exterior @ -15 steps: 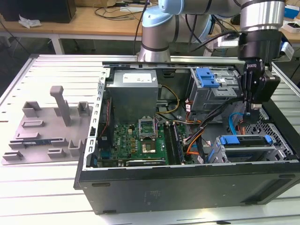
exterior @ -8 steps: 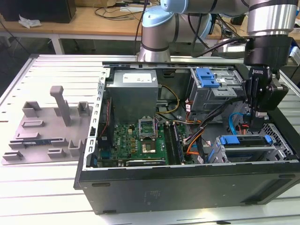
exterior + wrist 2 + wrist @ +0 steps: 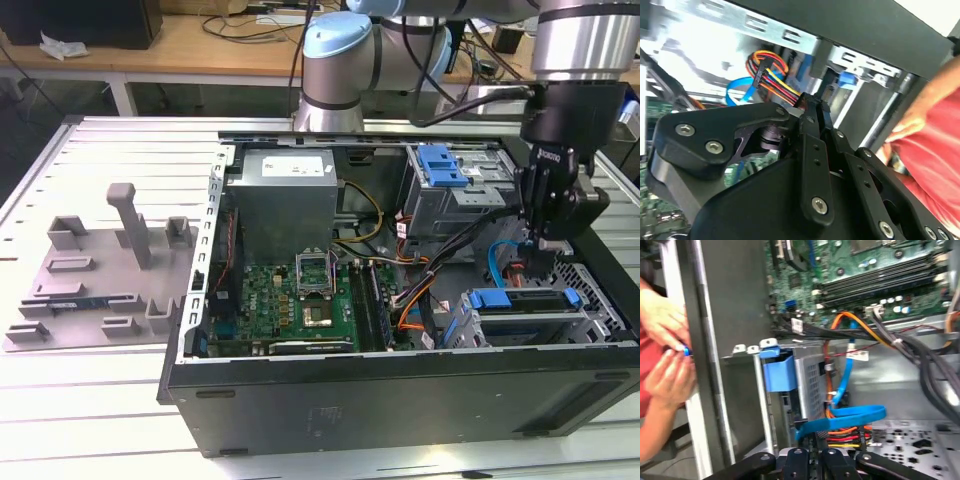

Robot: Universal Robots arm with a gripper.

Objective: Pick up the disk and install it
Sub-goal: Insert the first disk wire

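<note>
The disk (image 3: pixel 524 318) lies in the drive cage at the case's near corner on the exterior view's right, its blue bracket (image 3: pixel 520 298) on top. In the first wrist view the disk's (image 3: pixel 810 382) grey side and blue bracket tab (image 3: pixel 777 374) show in the cage. My gripper (image 3: pixel 545 243) hangs just above and behind the disk. In the second wrist view my gripper (image 3: pixel 816 107) is shut on a black power connector (image 3: pixel 805 100) with red, yellow and orange wires. The first wrist view has my gripper (image 3: pixel 821 454) at those same wires (image 3: pixel 842 436).
A blue data cable (image 3: pixel 850 415) loops beside the connector. A person's hands (image 3: pixel 665 350) hold a small blue piece outside the case wall (image 3: pixel 725 340); the red sleeve (image 3: pixel 935 150) is close by. Inside stand the power-supply box (image 3: pixel 285 200), motherboard (image 3: pixel 300 290) and upper cage (image 3: pixel 450 185).
</note>
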